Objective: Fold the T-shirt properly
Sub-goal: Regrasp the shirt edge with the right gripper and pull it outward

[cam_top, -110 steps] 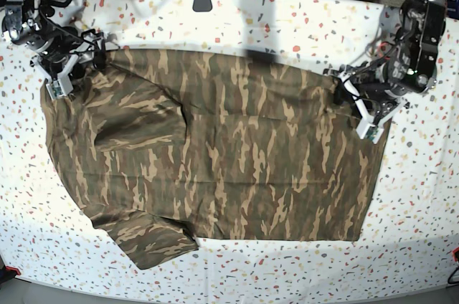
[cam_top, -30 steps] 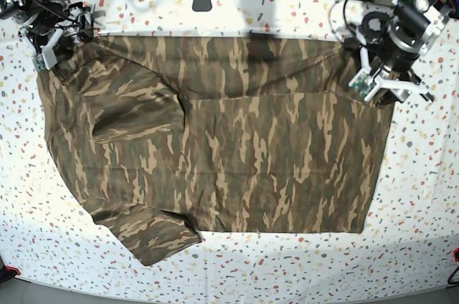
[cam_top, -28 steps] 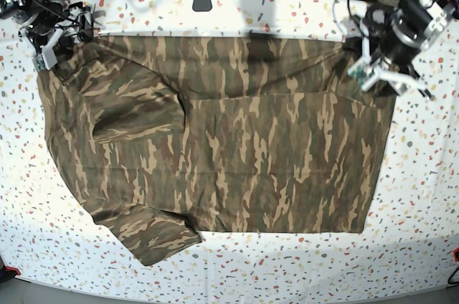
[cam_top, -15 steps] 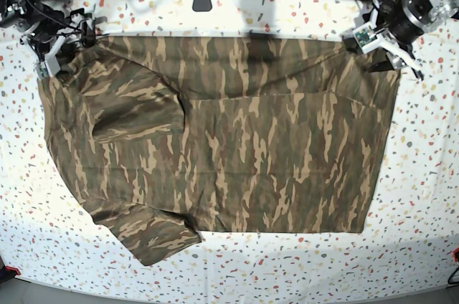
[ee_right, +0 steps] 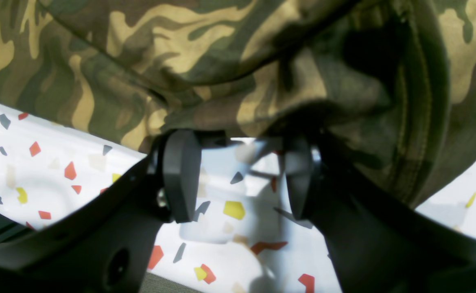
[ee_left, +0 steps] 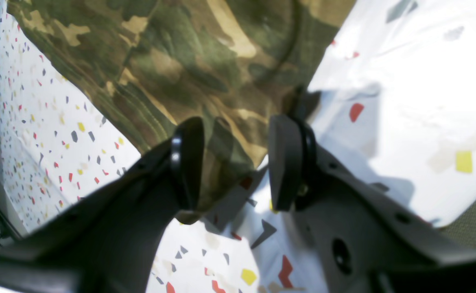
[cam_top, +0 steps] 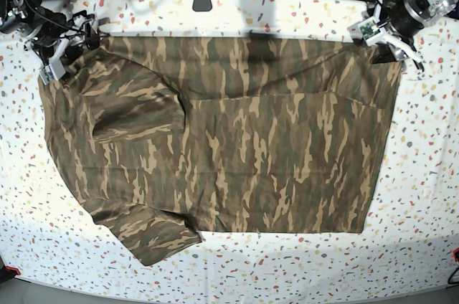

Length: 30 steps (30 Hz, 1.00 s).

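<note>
Both grippers spread-jawed at the shirt's far corners, gripping nothing.

The left gripper (ee_left: 230,162) straddles a hem corner with daylight either side; the right gripper (ee_right: 238,175) gapes just below a bunched edge. The shirt (cam_top: 215,146) lies flat across the speckled table (cam_top: 287,268), one sleeve (cam_top: 147,236) jutting toward the near edge. It looks light and limp, likely to sag and crease, so pinching stitched hem corners seems safest.

White table (cam_top: 430,196) flecked with red, yellow and grey chips — that's the surface. Spread flat across it lies the camouflage T-shirt (cam_top: 237,139), one sleeve folded in over the body. One top corner sits below the left gripper (cam_top: 386,35), the other just beside the right gripper (cam_top: 56,60).
</note>
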### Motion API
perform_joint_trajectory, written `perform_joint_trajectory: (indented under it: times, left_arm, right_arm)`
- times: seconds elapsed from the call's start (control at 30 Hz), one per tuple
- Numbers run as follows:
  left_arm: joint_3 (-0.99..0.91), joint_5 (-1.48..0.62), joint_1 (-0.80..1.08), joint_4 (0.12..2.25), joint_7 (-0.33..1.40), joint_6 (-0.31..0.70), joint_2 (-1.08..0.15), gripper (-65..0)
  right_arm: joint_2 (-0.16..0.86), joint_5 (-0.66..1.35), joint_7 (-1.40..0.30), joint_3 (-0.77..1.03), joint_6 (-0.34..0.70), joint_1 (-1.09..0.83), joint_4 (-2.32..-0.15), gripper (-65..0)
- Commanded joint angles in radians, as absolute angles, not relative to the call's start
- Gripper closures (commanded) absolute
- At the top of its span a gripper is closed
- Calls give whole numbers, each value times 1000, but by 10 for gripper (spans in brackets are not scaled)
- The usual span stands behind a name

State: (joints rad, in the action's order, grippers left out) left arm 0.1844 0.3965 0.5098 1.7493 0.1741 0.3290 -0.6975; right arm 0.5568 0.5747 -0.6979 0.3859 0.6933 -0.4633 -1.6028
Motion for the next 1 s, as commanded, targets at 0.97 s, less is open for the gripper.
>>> perform_joint_trajectory:
  times: [0.97]
  left_arm:
    - [179, 482, 512, 1767, 212, 210, -679, -253]
  right_arm:
    - [574, 580, -675, 394, 698, -427, -1613, -325]
